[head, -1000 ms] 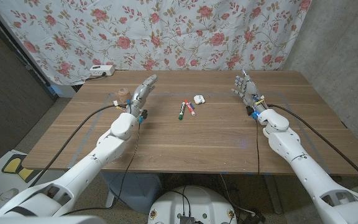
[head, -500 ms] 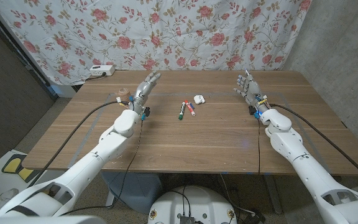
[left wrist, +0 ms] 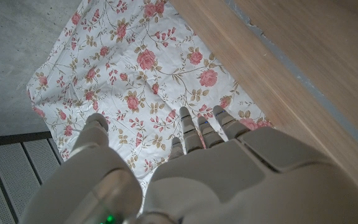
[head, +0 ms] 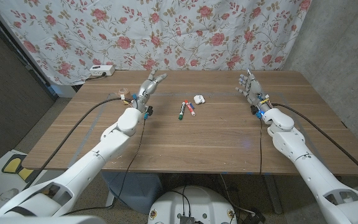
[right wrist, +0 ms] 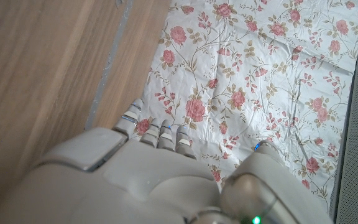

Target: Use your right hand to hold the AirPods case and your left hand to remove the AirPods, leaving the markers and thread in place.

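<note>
Head view: both arms come in from the bottom corners and their hands stand over the far half of the wooden surface (head: pixel 185 140), holding nothing. The left hand (head: pixel 149 86), left of centre, has its fingers apart and reaching toward the far edge; the right hand (head: pixel 249 87), right of centre, is upright with fingers spread. Between them, in the upper middle of the frame, lie the markers (head: pixel 186 109), side by side, and just beyond them, to the upper right, the white AirPods case (head: pixel 198 98), small and close to the markers but apart from them. A small spool, probably the thread (head: pixel 124 94), sits just left of the left hand.

The step in hand looks like the approach. The right hand should come in from the case's right side, away from the markers, and settle its fingers round the body so the lid stays free. The left hand should wait until the case is steady, keeping clear of the spool.

A white power strip (head: pixel 102 70) lies at the far left edge.
</note>
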Tool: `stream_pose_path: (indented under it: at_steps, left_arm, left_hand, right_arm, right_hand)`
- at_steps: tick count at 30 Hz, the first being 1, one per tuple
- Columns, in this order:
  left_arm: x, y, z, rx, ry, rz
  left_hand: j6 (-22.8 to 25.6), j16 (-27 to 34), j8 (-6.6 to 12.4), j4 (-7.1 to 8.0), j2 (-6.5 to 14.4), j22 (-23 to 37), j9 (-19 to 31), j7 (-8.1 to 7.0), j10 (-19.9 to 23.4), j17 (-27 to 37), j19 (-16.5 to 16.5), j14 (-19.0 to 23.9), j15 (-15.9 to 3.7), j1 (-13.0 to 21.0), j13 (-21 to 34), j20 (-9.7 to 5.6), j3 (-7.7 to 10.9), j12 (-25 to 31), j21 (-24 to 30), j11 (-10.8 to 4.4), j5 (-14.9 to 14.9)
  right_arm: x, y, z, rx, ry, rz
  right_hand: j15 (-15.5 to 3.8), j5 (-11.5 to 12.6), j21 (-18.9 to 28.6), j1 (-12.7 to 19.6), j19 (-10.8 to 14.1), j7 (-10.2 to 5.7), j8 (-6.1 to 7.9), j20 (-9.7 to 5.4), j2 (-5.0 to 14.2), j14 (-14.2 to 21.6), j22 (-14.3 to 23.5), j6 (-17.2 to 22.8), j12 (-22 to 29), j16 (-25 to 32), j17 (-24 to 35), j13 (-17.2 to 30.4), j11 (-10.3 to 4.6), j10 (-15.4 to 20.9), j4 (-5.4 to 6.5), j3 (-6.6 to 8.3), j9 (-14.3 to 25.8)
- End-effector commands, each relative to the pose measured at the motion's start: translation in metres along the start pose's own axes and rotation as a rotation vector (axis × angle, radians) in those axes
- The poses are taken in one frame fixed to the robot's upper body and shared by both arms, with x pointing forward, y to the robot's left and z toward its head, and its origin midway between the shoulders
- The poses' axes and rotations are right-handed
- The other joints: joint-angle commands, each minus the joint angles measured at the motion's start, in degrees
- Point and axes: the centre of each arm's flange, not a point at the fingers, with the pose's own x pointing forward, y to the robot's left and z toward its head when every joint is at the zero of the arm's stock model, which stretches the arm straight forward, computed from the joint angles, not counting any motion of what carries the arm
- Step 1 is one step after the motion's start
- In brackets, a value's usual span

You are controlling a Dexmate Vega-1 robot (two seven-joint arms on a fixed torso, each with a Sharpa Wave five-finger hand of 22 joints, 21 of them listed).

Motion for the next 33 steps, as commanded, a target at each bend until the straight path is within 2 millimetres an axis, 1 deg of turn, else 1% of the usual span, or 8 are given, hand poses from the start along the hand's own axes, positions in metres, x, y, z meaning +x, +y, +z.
stream_pose_path:
  at_steps: [1, 2, 5, 12, 14, 19, 29, 33]
  left_arm:
    - [0.005, -0.005, 0.022, 0.167, -0.014, 0.018]
    - [0.006, -0.005, 0.022, 0.174, -0.012, 0.006]
    - [0.006, -0.008, 0.028, 0.239, -0.011, 0.022]
    - [0.009, -0.012, 0.051, 0.363, 0.013, 0.012]
    - [0.008, -0.015, 0.058, 0.431, 0.0, 0.041]
    - [0.011, -0.019, 0.056, 0.452, 0.008, 0.007]
    - [0.01, -0.017, 0.064, 0.504, 0.071, -0.003]
    - [0.009, -0.02, 0.073, 0.591, 0.09, -0.016]
  left_hand:
    - [-3.35, 0.01, 0.16, -0.03, 0.16, 0.1, 0.19, -0.21, -0.29, 0.13, -0.52, -0.88, 0.18, 3.02, 0.43, -0.02, 1.13, -0.38, -0.07, -0.54, 0.16]
    - [-8.49, 0.17, -0.04, 0.15, -0.38, 0.13, 0.19, -0.47, -1.34, 0.16, -0.66, -1.26, 0.35, 5.31, 0.71, -0.09, 1.32, -0.85, 0.12, -0.24, 0.0]
    - [-14.72, 0.19, -0.3, 0.66, -0.83, 0.15, 0.22, -0.29, -2.82, 0.22, -1.31, -1.82, 0.95, 6.66, 1.1, -0.14, 1.11, -1.31, 0.07, -0.26, -0.13]
    - [-15.56, 0.36, 0.13, 0.79, -0.89, 0.15, 0.24, -0.07, -2.26, 0.24, -1.62, -1.55, 1.33, 7.05, 1.28, 0.3, 1.02, -1.01, 0.02, -0.58, -0.13]
    - [-15.55, 0.43, 0.38, 0.89, -0.86, 0.14, 0.24, 0.63, -2.04, 0.24, -1.17, -1.38, 1.39, 7.18, 1.36, -0.3, 0.98, -0.89, 0.21, -0.38, -0.15]
    - [-15.38, 0.51, 0.75, 1.13, -0.7, 0.11, 0.24, 1.28, -1.32, 0.23, -0.6, -1.1, 1.33, 7.29, 1.52, -1.28, 0.87, -0.54, 0.39, -0.12, -0.2]
    - [-14.47, 0.45, 1.26, 1.32, -0.81, 0.07, 0.22, 1.85, -1.06, 0.2, -0.92, -1.1, 1.7, 7.36, 1.73, -0.63, 0.57, -0.37, 0.2, 0.74, -0.24]
    - [-13.99, 0.37, 1.43, 1.4, -1.25, 0.06, 0.21, 1.98, -0.58, 0.2, -1.25, -1.27, 2.21, 7.13, 1.85, -0.26, 0.22, -0.14, 0.07, 0.9, -0.27]
  right_arm:
    - [0.006, -0.002, 0.002, -0.012, -0.006, 0.01]
    - [0.007, -0.002, 0.002, -0.013, -0.007, 0.012]
    - [0.009, -0.001, 0.003, -0.017, -0.012, 0.022]
    - [0.013, -0.001, 0.002, -0.03, -0.014, 0.039]
    - [0.014, -0.001, 0.002, -0.037, -0.013, 0.043]
    - [0.015, -0.001, 0.003, -0.046, -0.014, 0.046]
    - [0.012, -0.001, 0.01, -0.084, -0.023, 0.046]
    - [0.01, 0.001, 0.011, -0.091, -0.023, 0.046]
  right_hand:
    - [0.12, -0.07, 0.28, 0.31, -0.53, -0.44, 0.14, 0.33, 0.11, -0.32, 0.13, -0.18, 0.31, 0.2, -0.02, 0.12, 0.14, -0.31, -0.34, 0.14, 0.26]
    - [0.18, -0.07, 0.28, 0.32, -0.54, -0.43, 0.14, 0.3, 0.12, -0.35, 0.13, -0.19, 0.31, 0.19, -0.03, 0.11, 0.17, -0.3, -0.35, 0.14, 0.26]
    - [0.14, -0.08, 0.3, 0.35, -0.56, -0.43, 0.14, 0.31, 0.14, -0.38, 0.12, -0.2, 0.32, 0.2, -0.08, 0.07, 0.11, -0.31, -0.39, 0.15, 0.25]
    - [0.21, -0.1, 0.3, 0.37, -0.64, -0.48, 0.16, 0.32, 0.18, -0.39, 0.12, -0.19, 0.35, 0.22, -0.16, 0.01, 0.11, -0.26, -0.44, 0.15, 0.25]
    - [0.17, -0.1, 0.27, 0.38, -0.74, -0.51, 0.16, 0.35, 0.2, -0.43, 0.12, -0.2, 0.37, 0.21, -0.19, -0.02, 0.08, -0.22, -0.46, 0.15, 0.25]
    - [0.24, -0.12, 0.26, 0.38, -0.85, -0.64, 0.12, 0.33, 0.2, -0.53, 0.12, -0.32, 0.38, 0.2, -0.26, -0.07, 0.17, -0.21, -0.5, 0.13, 0.25]
    - [0.22, -0.14, 0.19, 0.4, -1.21, -0.72, 0.11, 0.4, 0.27, -0.76, 0.12, -0.39, 0.45, 0.16, -0.38, -0.17, 0.1, -0.08, -0.57, 0.14, 0.24]
    - [0.27, -0.15, 0.17, 0.38, -1.34, -0.78, 0.11, 0.39, 0.29, -0.86, 0.12, -0.41, 0.48, 0.15, -0.42, -0.2, 0.02, -0.02, -0.58, 0.13, 0.24]
